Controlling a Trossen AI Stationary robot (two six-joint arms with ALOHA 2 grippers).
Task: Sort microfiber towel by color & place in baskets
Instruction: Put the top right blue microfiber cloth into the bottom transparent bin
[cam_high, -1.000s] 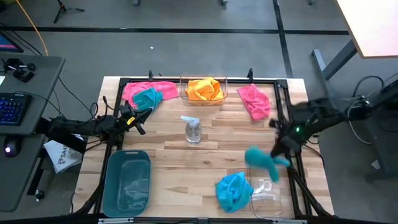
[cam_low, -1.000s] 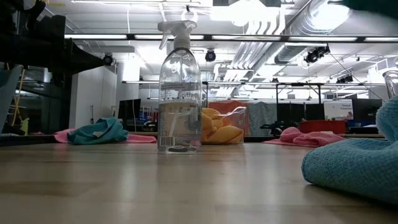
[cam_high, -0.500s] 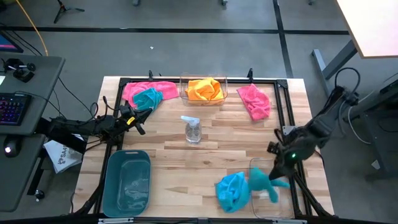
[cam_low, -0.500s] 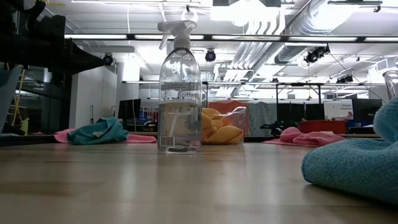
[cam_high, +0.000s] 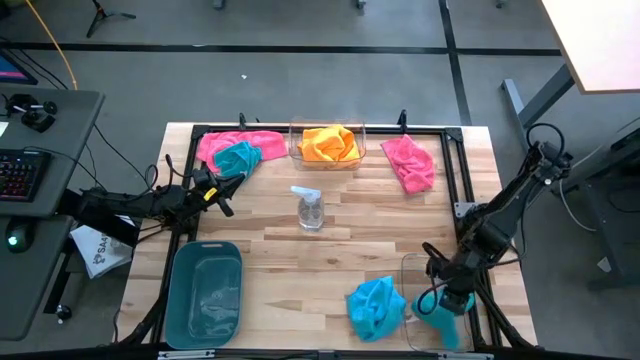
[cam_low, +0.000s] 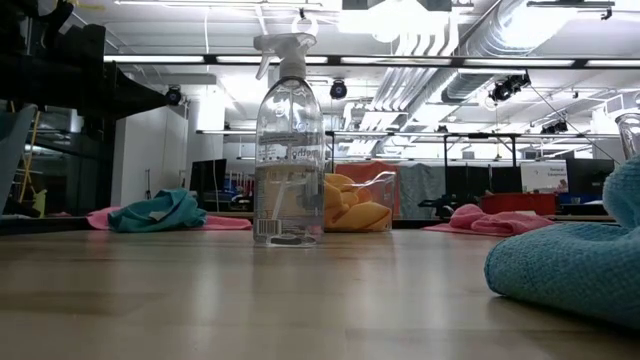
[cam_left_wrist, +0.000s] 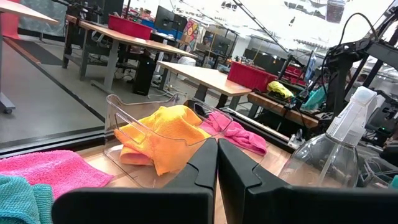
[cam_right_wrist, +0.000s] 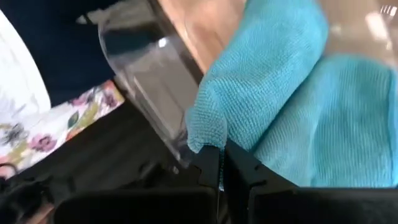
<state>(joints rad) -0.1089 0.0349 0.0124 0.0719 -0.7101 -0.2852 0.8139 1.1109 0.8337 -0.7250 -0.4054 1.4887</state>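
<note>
My right gripper (cam_high: 443, 298) is shut on a teal towel (cam_high: 441, 322) and hovers over the clear basket (cam_high: 412, 268) at the table's near right corner. The towel hangs into that basket. A second blue towel (cam_high: 374, 306) lies draped against the basket's left wall, showing in the low view as a blue towel (cam_low: 570, 265). The teal basket (cam_high: 205, 290) sits near left. The far clear basket (cam_high: 327, 145) holds an orange towel. A teal towel (cam_high: 238, 158) lies on a pink towel (cam_high: 222, 143) far left, with another pink towel (cam_high: 408, 162) far right. My left gripper (cam_high: 222, 195) is shut and waits at the left. My right gripper (cam_right_wrist: 221, 165) pinches a folded edge (cam_right_wrist: 208, 134) of the teal towel between its two fingers, coming from above. The towel hangs below the fingers inside the clear basket, beside the basket's wall (cam_right_wrist: 149, 68). How many layers are held I cannot tell.
A clear spray bottle (cam_high: 310, 208) stands upright mid-table, also in the low view as the bottle (cam_low: 290, 150). A black frame rail runs around the table's edges. Bare wood lies between the bottle and the near baskets.
My right gripper has carried the teal towel toward the table's near edge and downward, from above the bare wood by the right rail to over the near right clear basket. The towel now hangs into that basket. The left arm has kept still.
</note>
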